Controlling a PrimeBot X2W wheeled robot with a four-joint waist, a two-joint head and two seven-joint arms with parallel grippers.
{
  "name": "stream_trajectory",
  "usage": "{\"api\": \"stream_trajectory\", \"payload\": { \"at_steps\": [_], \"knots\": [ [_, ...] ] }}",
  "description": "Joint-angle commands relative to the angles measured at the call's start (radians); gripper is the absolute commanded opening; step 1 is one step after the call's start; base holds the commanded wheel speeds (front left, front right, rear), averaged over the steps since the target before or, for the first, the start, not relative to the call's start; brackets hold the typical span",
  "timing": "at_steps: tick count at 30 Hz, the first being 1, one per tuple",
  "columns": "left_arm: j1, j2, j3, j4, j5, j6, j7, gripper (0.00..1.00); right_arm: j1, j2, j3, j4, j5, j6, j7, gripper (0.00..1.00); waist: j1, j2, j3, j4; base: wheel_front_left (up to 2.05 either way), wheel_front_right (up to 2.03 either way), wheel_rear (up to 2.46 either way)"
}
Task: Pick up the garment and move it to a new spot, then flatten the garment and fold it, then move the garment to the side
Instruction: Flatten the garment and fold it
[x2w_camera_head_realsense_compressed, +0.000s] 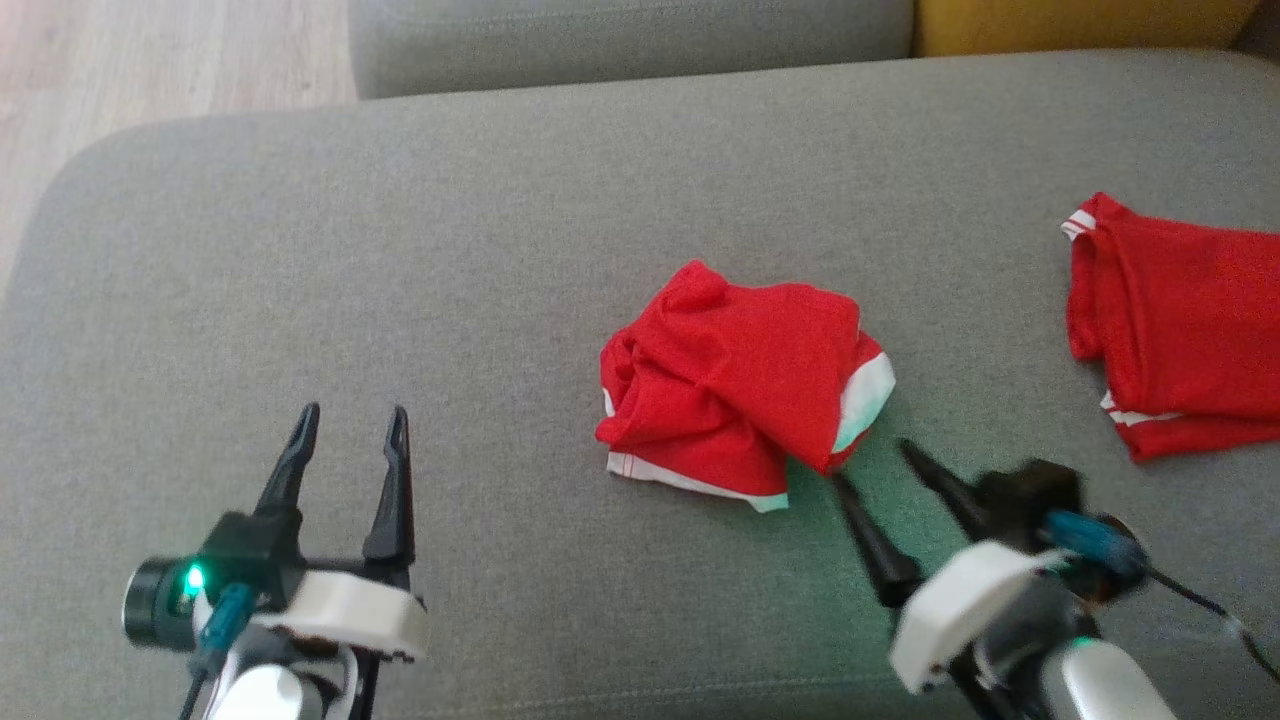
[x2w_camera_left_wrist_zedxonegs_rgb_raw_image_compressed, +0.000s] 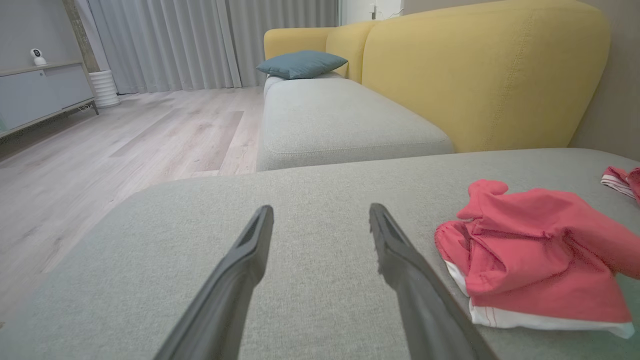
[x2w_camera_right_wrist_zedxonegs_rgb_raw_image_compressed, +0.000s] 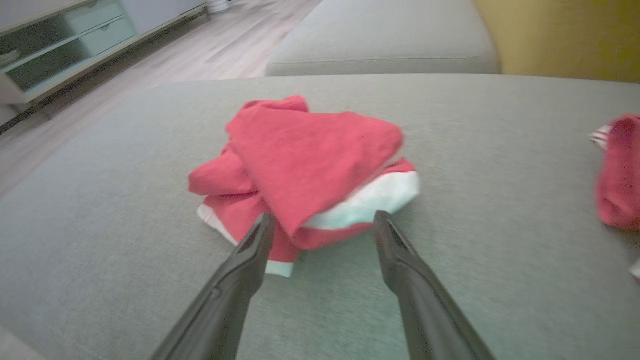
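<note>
Grey sofa seat (x2w_camera_head_realsense_compressed: 400, 250) | crumpled red garment (x2w_camera_head_realsense_compressed: 740, 385) lies mid-seat, no clear long axis | right claw (x2w_camera_head_realsense_compressed: 872, 462): jaws apart, empty, just beside its near-right hem, nearer arm | left claw (x2w_camera_head_realsense_compressed: 354, 410): jaws apart, empty, well apart toward left edge | second red garment (x2w_camera_head_realsense_compressed: 1180, 340) at right edge

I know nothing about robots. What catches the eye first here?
A crumpled red garment with white trim lies in the middle of the grey sofa seat. The right tool points at its near edge, fingers apart; the left tool stands open further left. A second red garment lies at the seat's right edge.
</note>
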Motion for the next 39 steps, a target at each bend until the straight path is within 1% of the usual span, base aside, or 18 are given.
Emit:
{"api": "stream_trajectory", "payload": {
  "at_steps": [1, 6, 8, 9, 12, 13, 14, 15, 20, 27, 30, 33, 34, 39],
  "knots": [
    [-0.070, 0.019, 0.037, -0.035, 0.011, 0.003, 0.000, 1.00, -0.097, -0.026, 0.073, -0.021, -0.003, 0.003, 0.015, 1.00, 0.0000, 0.0000, 0.022, 0.007, 0.00, 0.00, 0.00],
    [-0.110, 0.012, 0.026, -0.028, 0.014, -0.005, -0.005, 1.00, -0.211, -0.045, 0.171, 0.044, -0.031, 0.003, 0.040, 1.00, 0.0000, 0.0000, 0.066, 0.028, 0.00, 0.00, 0.00],
    [-0.125, 0.009, 0.023, -0.025, 0.016, -0.007, -0.009, 1.00, -0.255, -0.056, 0.196, 0.085, -0.054, 0.003, 0.059, 1.00, 0.0000, 0.0000, 0.083, 0.036, 0.00, 0.00, 0.00],
    [-0.138, 0.005, 0.018, -0.019, 0.016, -0.010, -0.012, 1.00, -0.291, -0.065, 0.214, 0.128, -0.073, 0.003, 0.076, 1.00, 0.0000, 0.0000, 0.096, 0.046, 0.00, 0.00, 0.00],
    [-0.150, 0.001, 0.014, -0.013, 0.016, -0.013, -0.015, 1.00, -0.320, -0.069, 0.226, 0.156, -0.082, 0.003, 0.080, 1.00, 0.0000, 0.0000, 0.106, 0.055, 0.00, 0.00, 0.00],
    [-0.154, 0.000, 0.013, -0.009, 0.016, -0.014, -0.017, 1.00, -0.330, -0.069, 0.228, 0.169, -0.084, 0.003, 0.086, 0.61, 0.0000, 0.0000, 0.109, 0.058, 0.00, 0.00, 0.00],
    [-0.157, -0.002, 0.013, -0.006, 0.015, -0.015, -0.019, 1.00, -0.340, -0.070, 0.229, 0.179, -0.086, 0.003, 0.088, 0.26, 0.0000, 0.0000, 0.112, 0.061, 0.00, 0.00, 0.00],
    [-0.160, -0.003, 0.013, -0.002, 0.014, -0.016, -0.021, 1.00, -0.347, -0.070, 0.227, 0.187, -0.086, 0.003, 0.088, 0.00, 0.0000, 0.0000, 0.114, 0.064, 0.00, 0.00, 0.00],
    [-0.165, -0.005, 0.014, 0.013, 0.009, -0.017, -0.029, 1.00, -0.376, -0.053, 0.238, 0.168, -0.048, 0.003, 0.032, 0.00, 0.0000, 0.0000, 0.116, 0.073, 0.00, 0.00, 0.00],
    [-0.166, 0.000, 0.019, 0.024, 0.004, -0.016, -0.034, 1.00, -0.438, 0.003, 0.357, 0.060, 0.078, 0.003, -0.051, 0.00, 0.0000, 0.0000, 0.105, 0.055, 0.00, 0.00, 0.00],
    [-0.170, 0.000, 0.018, 0.029, 0.002, -0.016, -0.036, 1.00, -0.478, 0.032, 0.386, 0.017, 0.145, 0.003, -0.091, 0.00, 0.0000, 0.0000, 0.100, 0.043, 0.00, 0.00, 0.00],
    [-0.173, -0.002, 0.014, 0.033, 0.000, -0.018, -0.037, 1.00, -0.501, 0.052, 0.368, -0.004, 0.212, 0.003, -0.119, 0.00, 0.0000, 0.0000, 0.096, 0.034, 0.00, 0.00, 0.00],
    [-0.173, -0.002, 0.012, 0.034, 0.000, -0.018, -0.037, 1.00, -0.505, 0.055, 0.352, -0.001, 0.219, 0.003, -0.123, 0.00, 0.0000, 0.0000, 0.095, 0.031, 0.00, 0.00, 0.00],
    [-0.176, -0.007, 0.004, 0.038, -0.001, -0.018, -0.039, 1.00, -0.449, 0.065, 0.253, 0.061, 0.315, 0.003, -0.115, 0.00, 0.0000, 0.0000, 0.098, 0.025, 0.00, 0.00, 0.00]
  ]
}}
